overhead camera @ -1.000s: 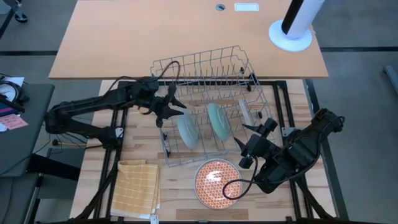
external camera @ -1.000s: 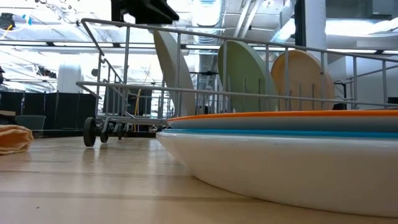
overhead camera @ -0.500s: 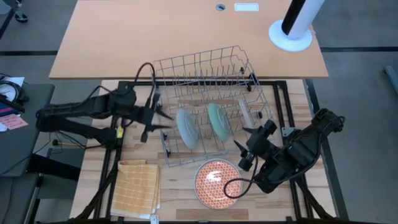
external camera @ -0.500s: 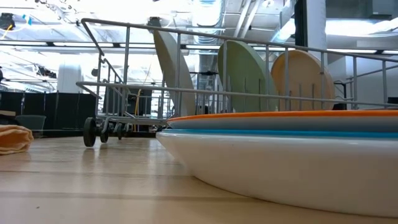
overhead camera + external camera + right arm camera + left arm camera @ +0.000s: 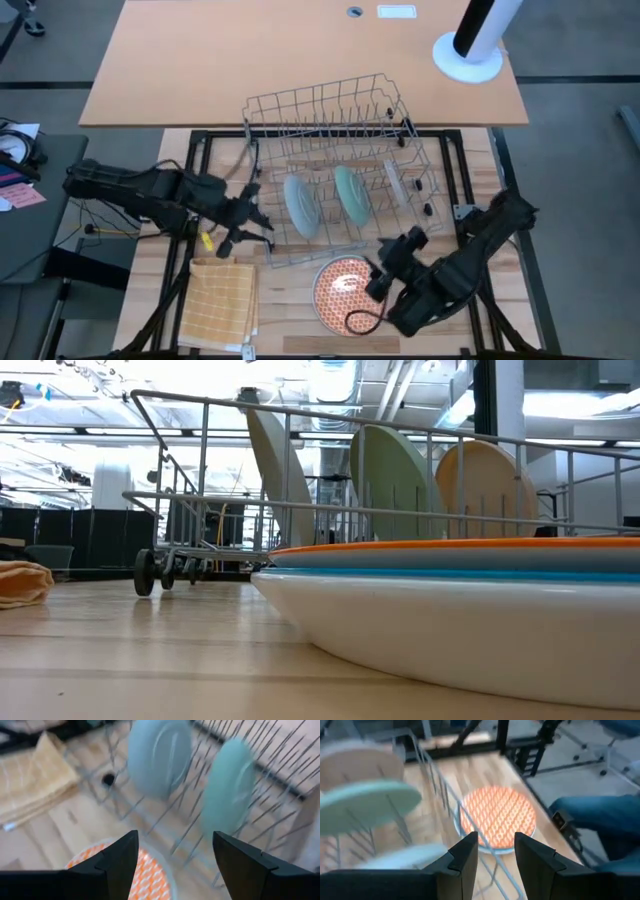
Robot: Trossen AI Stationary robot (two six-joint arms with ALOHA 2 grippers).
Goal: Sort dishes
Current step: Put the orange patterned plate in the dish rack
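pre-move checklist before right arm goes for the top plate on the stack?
1. Right gripper open: ok, fingers spread and nothing between them.
2. Orange plate on top of stack, uncovered: ok.
3. Right gripper lined up over the plate: ok, hovering at its rim.
4. Left gripper clear of the stack: ok, left of the rack, open and carrying nothing.
5. Free rack slot: ok, three plates stand in it, gaps between.
6. Height above plate: cannot tell.

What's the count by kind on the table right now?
upright plates, in the rack: 3
stacked plates, flat on the table: 3
wire rack: 1
yellow cloth: 1
Total: 8
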